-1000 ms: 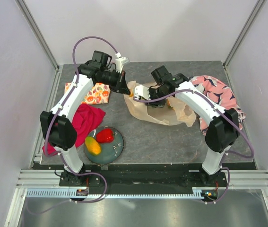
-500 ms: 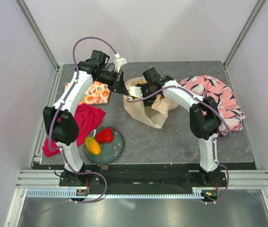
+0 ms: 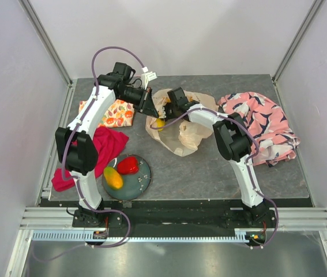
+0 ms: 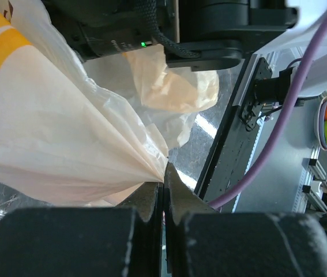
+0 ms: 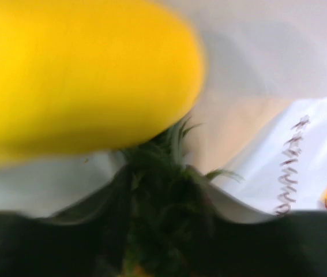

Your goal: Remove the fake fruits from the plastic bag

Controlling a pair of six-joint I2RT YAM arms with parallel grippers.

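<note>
1. Right arm has swung left since 1 s ago. Its wrist now sits over the back-left part of the plastic bag (image 3: 189,135), close to the left arm. Arm is off most of the pink cloth, so more of the pink cloth (image 3: 261,118) shows. Left gripper (image 4: 164,180) stays at approx. the same spot.
2. Bag lies mid-back on the table (image 3: 209,173). Its long axis runs approx. from back-left to near-right, w/ the open end toward the left arm.
3. Left gripper: jaws fully closed, pinching a gathered fold of the bag's rim. The film fans out from the pinch point.
4. Right gripper (image 3: 168,108): tips are down in the bag's mouth, hidden by film in the top view. It is partly open, with the pineapple's leaves between its fingers in its wrist view, but that view is too close and blurred, so I cannot tell if it is closing or if it has hold of something.
5. Right wrist view: yellow mango (image 5: 82,75) fills the upper left, long axis approx. left-right in that view. Under it is the pineapple (image 5: 163,173), green leaves pointing up toward the mango. Both are inside the bag.
6. Already out: second mango (image 3: 113,177) and red pepper (image 3: 128,165), side by side on the grey plate (image 3: 141,180), next to the red cloth (image 3: 108,141).
7. Print: yellow banana (image 4: 4,43) on the bag. A column of dark marks (image 5: 293,167) shows in the right wrist view, too blurred to read.
</note>
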